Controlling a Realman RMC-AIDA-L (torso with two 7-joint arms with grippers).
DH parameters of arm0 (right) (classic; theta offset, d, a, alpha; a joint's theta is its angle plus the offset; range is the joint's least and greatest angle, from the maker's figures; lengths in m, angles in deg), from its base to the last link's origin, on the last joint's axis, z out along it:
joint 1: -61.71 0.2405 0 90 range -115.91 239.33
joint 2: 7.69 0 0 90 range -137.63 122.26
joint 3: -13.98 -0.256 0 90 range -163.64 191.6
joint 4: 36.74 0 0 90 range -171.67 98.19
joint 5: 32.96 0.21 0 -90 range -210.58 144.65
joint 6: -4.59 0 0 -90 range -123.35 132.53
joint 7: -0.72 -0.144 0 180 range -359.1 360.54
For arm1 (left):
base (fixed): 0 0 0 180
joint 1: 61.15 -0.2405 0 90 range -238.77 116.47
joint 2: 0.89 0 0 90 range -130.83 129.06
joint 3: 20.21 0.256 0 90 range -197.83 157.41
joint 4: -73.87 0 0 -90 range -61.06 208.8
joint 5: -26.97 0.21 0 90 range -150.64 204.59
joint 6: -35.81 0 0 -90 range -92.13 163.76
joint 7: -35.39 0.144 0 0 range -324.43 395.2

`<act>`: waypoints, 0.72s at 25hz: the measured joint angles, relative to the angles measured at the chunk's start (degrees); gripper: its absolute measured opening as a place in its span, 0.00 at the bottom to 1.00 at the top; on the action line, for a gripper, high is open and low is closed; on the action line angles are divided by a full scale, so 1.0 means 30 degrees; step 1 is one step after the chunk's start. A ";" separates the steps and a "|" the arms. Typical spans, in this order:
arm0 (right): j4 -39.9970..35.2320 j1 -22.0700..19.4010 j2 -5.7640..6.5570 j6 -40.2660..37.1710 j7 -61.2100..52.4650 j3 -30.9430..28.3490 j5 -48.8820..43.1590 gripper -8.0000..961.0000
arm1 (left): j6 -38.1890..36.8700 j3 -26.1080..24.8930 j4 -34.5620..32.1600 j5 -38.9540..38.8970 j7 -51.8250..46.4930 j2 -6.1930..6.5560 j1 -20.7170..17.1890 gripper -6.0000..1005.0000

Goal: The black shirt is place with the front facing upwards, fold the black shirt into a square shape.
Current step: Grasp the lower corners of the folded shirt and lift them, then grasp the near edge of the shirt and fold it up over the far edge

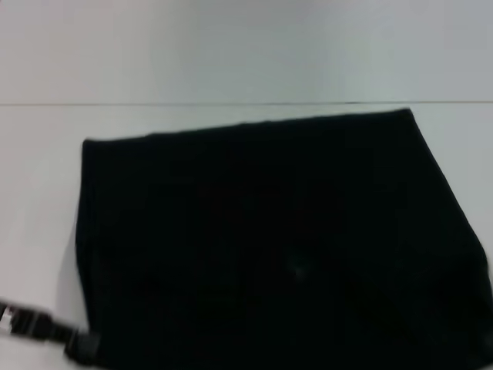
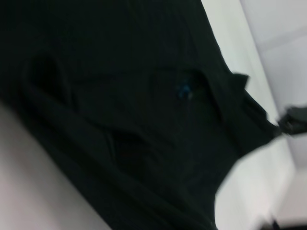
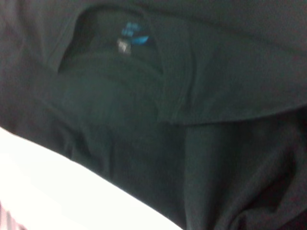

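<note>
Item: the black shirt (image 1: 262,239), a dark slab spread on the white table (image 1: 38,193). Left gripper (image 1: 81,344) at the shirt's near-left corner, grip cannot be told; right gripper at a shirt corner. Risk: loose overlapping layers near the neck label (image 3: 132,36) may slide, skewing the square

I can see my left gripper (image 1: 81,344) low at the near left of the head view, its dark tip touching the near-left corner of the black shirt (image 1: 269,239); I can't make out its fingers. A gripper (image 2: 293,120) shows in my left wrist view, at a shirt corner.
</note>
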 joint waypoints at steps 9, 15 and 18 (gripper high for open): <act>0.0335 -0.0336 -0.0525 -0.0950 0.1716 -0.0266 -0.0487 0.07 | -0.1698 -0.0139 0.0167 0.1307 0.0624 -0.0385 0.0091 0.15; 0.0889 0.0110 0.0352 0.0451 0.0371 -0.3746 0.1147 0.07 | -0.0067 -0.3627 0.0167 0.1207 -0.0391 -0.0181 0.0830 0.16; 0.1759 0.0145 0.1044 0.2428 -0.0751 -0.5170 0.2586 0.07 | 0.1488 -0.5103 0.0167 0.1191 -0.1268 -0.0018 0.1179 0.16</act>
